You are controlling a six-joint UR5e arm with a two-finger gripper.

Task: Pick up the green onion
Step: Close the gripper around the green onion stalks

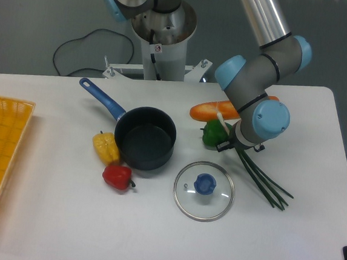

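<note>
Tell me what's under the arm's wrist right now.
The long dark-green onion stalks run from under the blue-capped grey wrist, beside the squat green bell pepper. The onion's bulb end shows by the pepper, and the claw is covered by the wrist.

The gripper (232, 145) is hidden behind the arm's wrist; finger state cannot be determined. The green onion (265, 177) extends from beneath it, stalks on the table (62, 217), green bell pepper (212, 134) just beside
</note>
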